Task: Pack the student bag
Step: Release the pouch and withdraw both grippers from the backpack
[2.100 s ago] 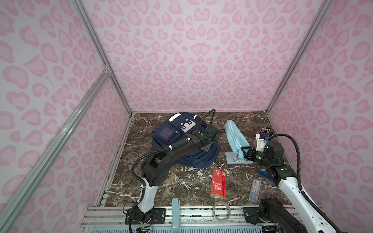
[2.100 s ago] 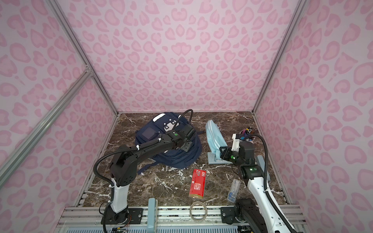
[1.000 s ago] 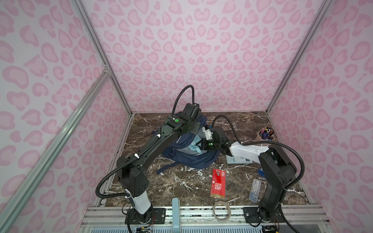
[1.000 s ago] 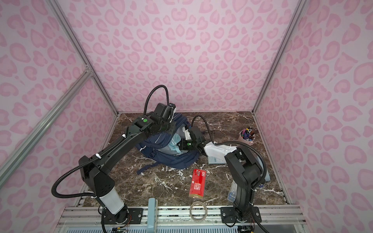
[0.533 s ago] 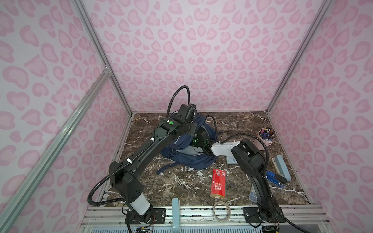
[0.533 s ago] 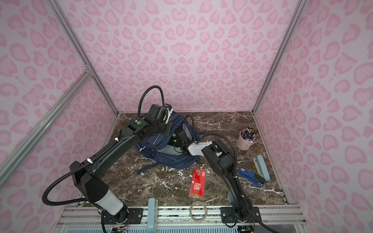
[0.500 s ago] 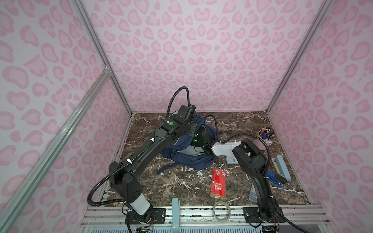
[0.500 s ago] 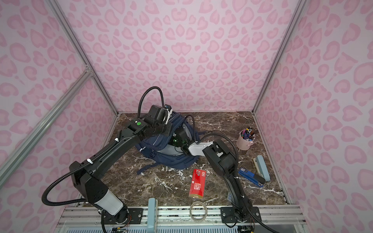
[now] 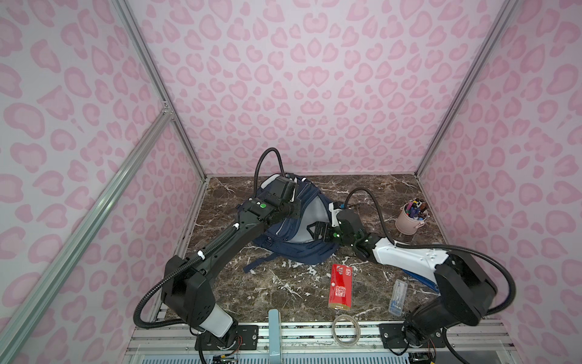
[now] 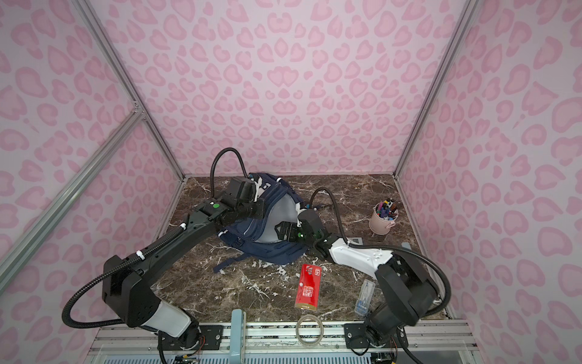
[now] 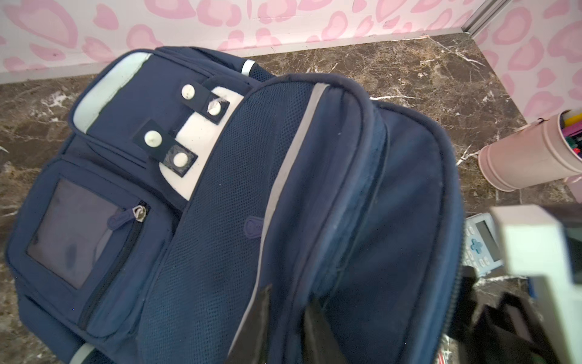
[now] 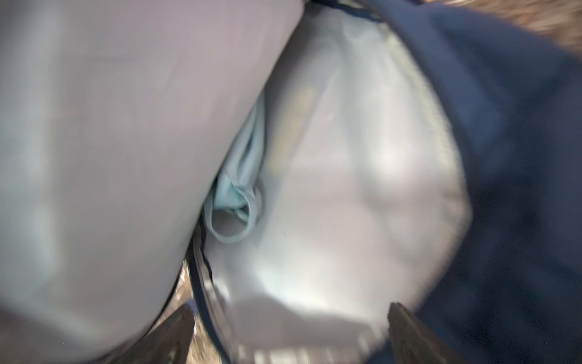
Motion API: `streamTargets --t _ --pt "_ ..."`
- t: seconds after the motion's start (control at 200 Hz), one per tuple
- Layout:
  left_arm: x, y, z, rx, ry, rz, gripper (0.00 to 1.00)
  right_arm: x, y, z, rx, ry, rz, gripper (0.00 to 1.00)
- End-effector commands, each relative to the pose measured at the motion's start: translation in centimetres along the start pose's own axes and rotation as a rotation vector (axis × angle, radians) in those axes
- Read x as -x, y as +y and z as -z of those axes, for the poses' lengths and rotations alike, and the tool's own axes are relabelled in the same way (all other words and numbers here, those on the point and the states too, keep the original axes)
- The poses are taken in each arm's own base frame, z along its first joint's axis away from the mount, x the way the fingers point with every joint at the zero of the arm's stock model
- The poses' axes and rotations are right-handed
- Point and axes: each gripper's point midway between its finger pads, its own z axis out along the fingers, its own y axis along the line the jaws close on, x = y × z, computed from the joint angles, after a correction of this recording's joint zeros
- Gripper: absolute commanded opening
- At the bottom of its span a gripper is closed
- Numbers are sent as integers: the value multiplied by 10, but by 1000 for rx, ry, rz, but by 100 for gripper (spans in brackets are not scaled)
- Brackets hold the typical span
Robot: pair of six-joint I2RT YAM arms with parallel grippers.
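Surface (image 9: 283, 293) carries student bag (image 9: 293, 252), lying flat, long axis roughly front-to-back, grey-lined mouth gaping toward right end effector (image 9: 318, 232). That one sits at mouth, jaws wide, nothing between. Left end effector (image 11: 288, 321) on bag's raised flap, gap narrow, fabric between; gripping or not, cannot tell. Red packet (image 9: 340, 288) and pen cup (image 9: 409, 220) beside bag, clear of mouth. Light-blue pouch (image 12: 239, 189) inside bag.
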Motion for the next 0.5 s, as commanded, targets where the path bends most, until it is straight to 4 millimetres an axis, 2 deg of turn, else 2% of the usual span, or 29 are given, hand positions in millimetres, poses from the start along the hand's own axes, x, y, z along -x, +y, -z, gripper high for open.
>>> streamTargets --t 0.0,0.1,0.165,0.22,0.265,0.365,0.43,0.495 --pt "-4 8 3 19 -27 62 44 -7 -30 36 -155 -6 74 98" --pt "-10 15 13 39 -37 107 99 4 -45 85 -231 -108 20 98" --pt "-16 16 22 19 -57 124 97 6 -42 111 -187 -122 89 98" --pt "-19 15 33 -3 -78 159 97 4 -61 133 -247 -155 50 98" --pt "-26 10 40 -50 -66 187 97 -2 -70 144 -247 -147 23 98" --pt "-44 -21 53 -240 -50 250 100 -31 -84 148 -201 -39 -45 98" --pt "-65 -42 53 -335 -27 273 94 -51 -92 147 -197 18 -61 98" --pt "-92 -56 50 -341 38 247 89 -67 -100 147 -203 51 -81 98"
